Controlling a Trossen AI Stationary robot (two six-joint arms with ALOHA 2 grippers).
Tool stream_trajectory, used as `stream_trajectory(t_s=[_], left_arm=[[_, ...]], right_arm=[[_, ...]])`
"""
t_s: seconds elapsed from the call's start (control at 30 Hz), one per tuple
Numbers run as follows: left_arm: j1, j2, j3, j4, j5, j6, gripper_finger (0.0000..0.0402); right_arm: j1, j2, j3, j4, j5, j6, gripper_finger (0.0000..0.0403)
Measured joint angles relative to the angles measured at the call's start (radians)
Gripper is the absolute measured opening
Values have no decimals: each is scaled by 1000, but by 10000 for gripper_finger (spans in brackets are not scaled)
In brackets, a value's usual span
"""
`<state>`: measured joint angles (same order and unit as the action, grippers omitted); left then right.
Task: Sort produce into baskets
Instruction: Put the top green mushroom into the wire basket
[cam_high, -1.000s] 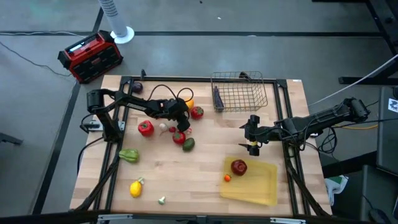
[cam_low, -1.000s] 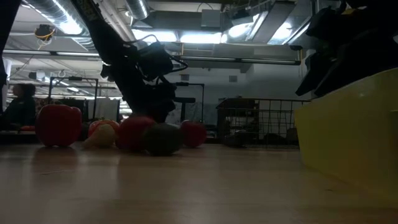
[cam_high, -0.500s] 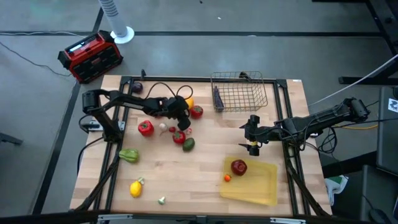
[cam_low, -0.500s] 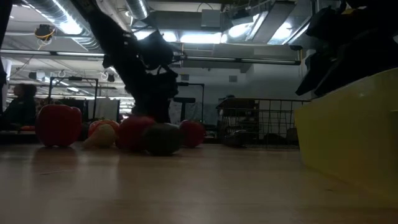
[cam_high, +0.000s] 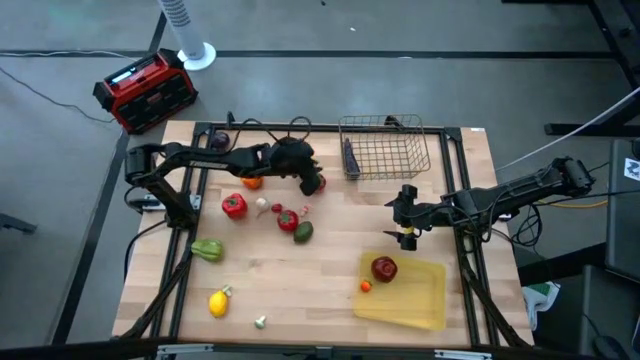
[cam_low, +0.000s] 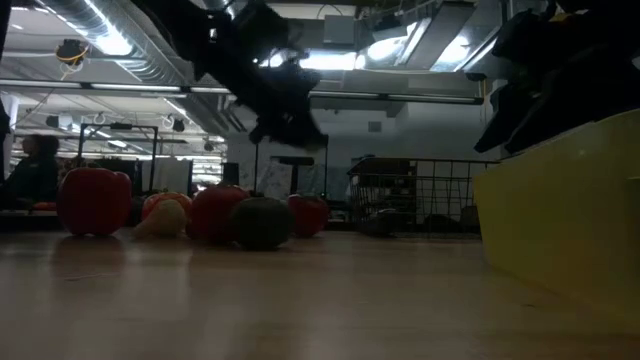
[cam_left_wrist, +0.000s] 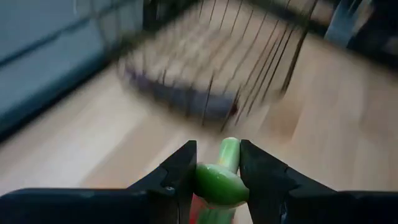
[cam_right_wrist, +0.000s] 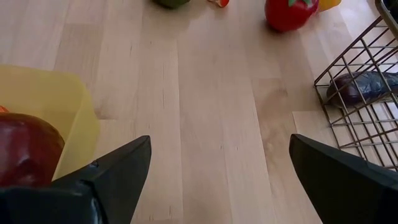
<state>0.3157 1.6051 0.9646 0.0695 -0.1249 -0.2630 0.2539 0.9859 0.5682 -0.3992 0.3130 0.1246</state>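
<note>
My left gripper (cam_high: 304, 172) hangs in the air left of the wire basket (cam_high: 385, 148), shut on a small green piece of produce with a green stem (cam_left_wrist: 219, 180). It shows high above the table in the low view (cam_low: 293, 122). More produce lies below it: a red pepper (cam_high: 233, 205), a red piece (cam_high: 288, 222), a dark green piece (cam_high: 303, 232) and a red one (cam_high: 317, 184). A purple eggplant (cam_high: 349, 158) lies in the basket. My right gripper (cam_high: 405, 215) waits open above the yellow tray's (cam_high: 425, 295) far edge. My left gripper pinches the produce's green body (cam_left_wrist: 227, 155) between its two fingers. The fingers slant downward from the table's left toward the basket. A red tomato lies on the table under the fingers and is mostly hidden by them. The piece is lifted clear of the table.
The tray holds a red apple (cam_high: 384, 268) and a small orange piece (cam_high: 366, 286). A green pepper (cam_high: 207, 250), a lemon (cam_high: 218, 302) and a mushroom (cam_high: 260, 321) lie near the left front. A red-and-black box (cam_high: 145, 90) stands on the floor beyond the far left corner.
My left gripper has risen from among the produce and gone toward the far edge and the basket. It has tipped up from pointing steeply down to a shallower slant, and stays shut on the stemmed piece. The pieces on the table have stayed in place.
</note>
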Motion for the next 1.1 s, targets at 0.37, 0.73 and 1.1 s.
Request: stream_trajectory(t_s=[0.37,0.73,1.1], left_arm=[[-3,58,2,485,0,-92,111],[-27,258,58,637,-1,-132,111],[-35,404,161,629,-1,-54,112]], right_arm=[[0,0,0,5,0,0,376],[0,0,0,8,0,0,376],[0,0,0,9,0,0,376]])
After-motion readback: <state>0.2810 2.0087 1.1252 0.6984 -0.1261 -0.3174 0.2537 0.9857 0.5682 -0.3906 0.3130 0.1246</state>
